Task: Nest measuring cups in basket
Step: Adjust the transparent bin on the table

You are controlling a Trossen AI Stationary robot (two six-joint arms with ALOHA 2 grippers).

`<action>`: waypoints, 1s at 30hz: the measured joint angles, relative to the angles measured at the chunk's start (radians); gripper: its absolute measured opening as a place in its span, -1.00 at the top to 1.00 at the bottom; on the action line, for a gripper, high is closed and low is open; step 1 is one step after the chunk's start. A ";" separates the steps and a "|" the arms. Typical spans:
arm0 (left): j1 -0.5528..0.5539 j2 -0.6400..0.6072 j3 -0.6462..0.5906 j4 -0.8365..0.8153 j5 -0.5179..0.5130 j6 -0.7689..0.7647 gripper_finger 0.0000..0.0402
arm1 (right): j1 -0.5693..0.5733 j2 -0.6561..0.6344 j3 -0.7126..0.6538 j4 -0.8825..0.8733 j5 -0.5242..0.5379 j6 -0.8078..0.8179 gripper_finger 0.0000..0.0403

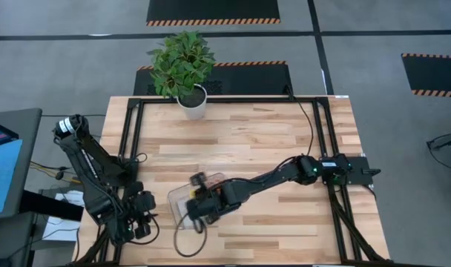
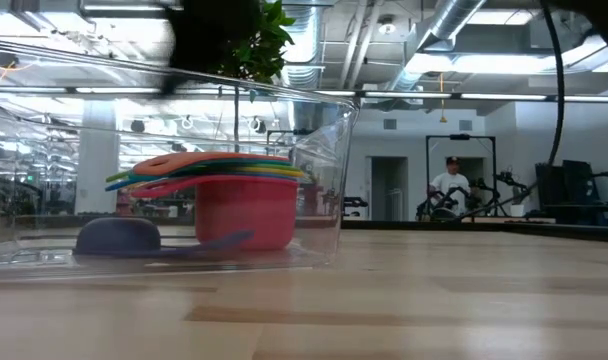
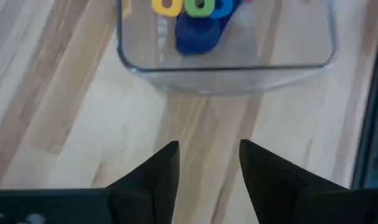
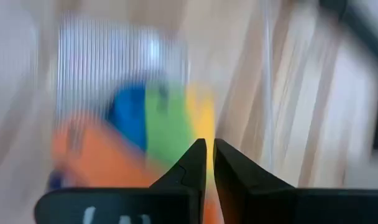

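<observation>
The clear basket [image 1: 176, 199] lies near the table's near edge, left of centre. Inside it a red measuring cup [image 2: 244, 212] stands upright, with orange, yellow, green and blue cups nested on it, their handles [image 2: 164, 170] fanned out sideways. A dark blue cup [image 2: 119, 236] lies by itself on the basket floor beside the stack. My right gripper [image 4: 209, 152] hangs shut just above the stack [image 4: 164, 118], seen as a dark blur [image 2: 219, 35] in the low view. My left gripper [image 3: 207, 152] waits open on the basket's left, above bare table.
A white pot [image 1: 193, 102] with a green plant stands at the table's far edge. Black frame rails [image 1: 133, 141] run along the table's left and right sides. A person [image 2: 451, 185] sits far off in the room behind.
</observation>
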 joint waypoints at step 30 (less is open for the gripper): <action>0.283 -0.005 0.031 -0.103 -0.565 -0.128 0.23 | -0.280 -0.415 0.001 -0.629 0.072 0.416 0.73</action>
